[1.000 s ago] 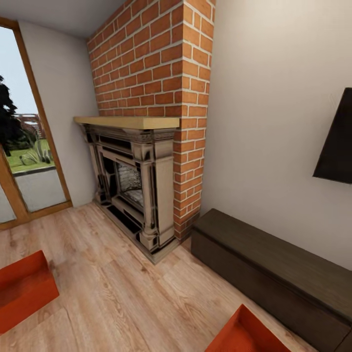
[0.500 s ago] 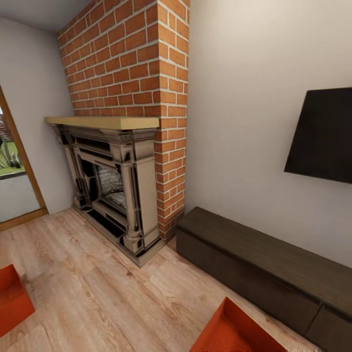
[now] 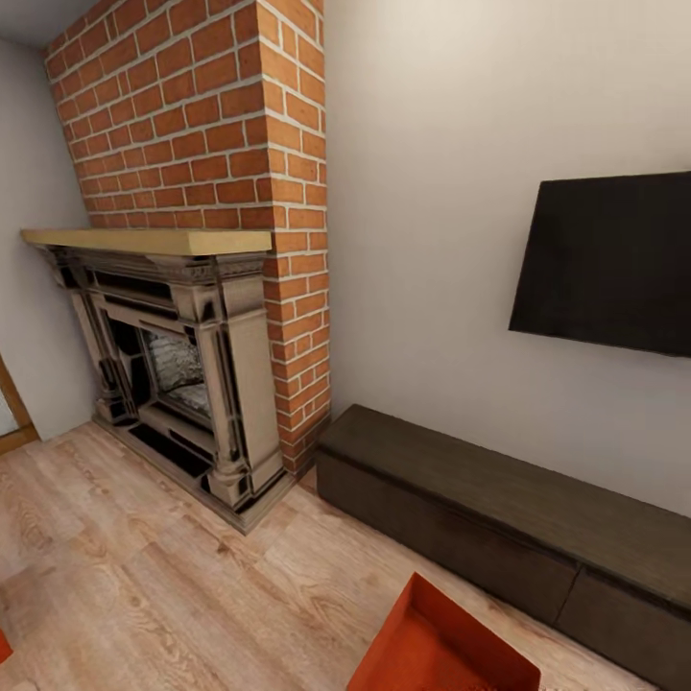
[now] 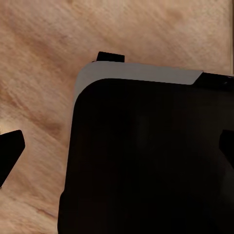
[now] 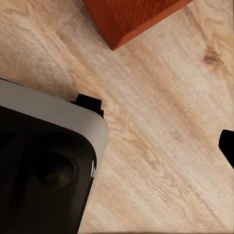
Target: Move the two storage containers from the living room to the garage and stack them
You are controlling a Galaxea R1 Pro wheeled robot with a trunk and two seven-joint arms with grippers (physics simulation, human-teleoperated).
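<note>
One red-orange storage container sits on the light wood plank floor of the living room, at the lower edge of the head view, in front of the long dark cabinet. Its corner also shows in the right wrist view, a short way from my robot base. A thin red sliver at the lower left edge may be the second container. My left gripper hangs open over my dark base, with one fingertip over the planks. My right gripper is open and holds nothing; one fingertip shows.
A brick column with a fireplace stands at the left. A long dark wood cabinet runs along the pale wall under a black TV. My dark base is close below both wrists.
The head view has turned to the right, so the whole picture shifted left. The glass door and most of the left container slid out of frame, and more of the TV shows.
</note>
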